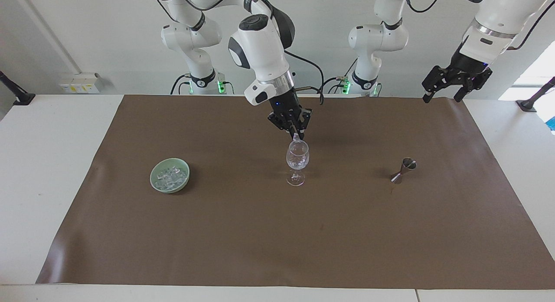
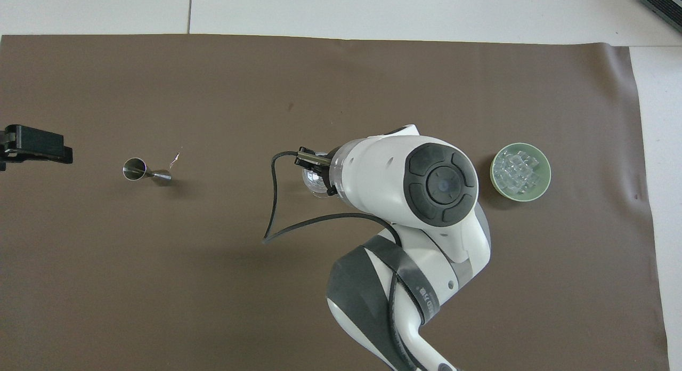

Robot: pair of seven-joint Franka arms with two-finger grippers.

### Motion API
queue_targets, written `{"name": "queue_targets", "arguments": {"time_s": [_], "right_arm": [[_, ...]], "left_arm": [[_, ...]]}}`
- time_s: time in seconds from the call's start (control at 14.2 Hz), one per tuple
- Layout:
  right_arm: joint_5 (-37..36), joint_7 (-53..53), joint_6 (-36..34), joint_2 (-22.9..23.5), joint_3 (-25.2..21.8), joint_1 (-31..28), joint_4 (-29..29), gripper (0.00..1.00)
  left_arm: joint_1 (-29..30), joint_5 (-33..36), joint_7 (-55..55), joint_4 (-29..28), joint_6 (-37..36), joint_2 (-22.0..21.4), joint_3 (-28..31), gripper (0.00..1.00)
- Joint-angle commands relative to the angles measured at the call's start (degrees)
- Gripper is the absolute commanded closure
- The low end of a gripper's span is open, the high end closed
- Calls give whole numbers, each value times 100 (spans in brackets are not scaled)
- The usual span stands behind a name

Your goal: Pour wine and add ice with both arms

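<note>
A clear stemmed glass (image 1: pixel 297 161) stands upright mid-mat; in the overhead view only its rim (image 2: pixel 310 181) shows past my right arm. My right gripper (image 1: pixel 296 136) hangs just above the glass's mouth, shut on a small clear chunk of ice (image 1: pixel 296 139). More ice (image 1: pixel 170 174) is piled in a pale green bowl (image 1: pixel 155 180) toward the right arm's end, also seen from overhead as the bowl (image 2: pixel 545 171). My left gripper (image 1: pixel 451 88) waits open and empty in the air over the mat's side edge at the left arm's end. Wine is out of view.
A small steel jigger (image 1: pixel 404 169) stands on the brown mat (image 1: pixel 277 241) between the glass and the left arm's end, seen from overhead as the jigger (image 2: pixel 145 171). A black cable (image 2: pixel 274 200) loops off the right wrist beside the glass.
</note>
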Motion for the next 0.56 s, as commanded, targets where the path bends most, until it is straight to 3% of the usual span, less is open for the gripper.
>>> {"name": "queue_targets", "arguments": {"time_s": [0.0,0.49], "right_arm": [[-196,178,156,157,66,-38,9,100],[-196,161,358,220,66,-64,9,97]], "left_arm": [[14,114,15,-162,-28,-156,-17,0],[14,114,15,-162,-28,-156,-17,0]]}}
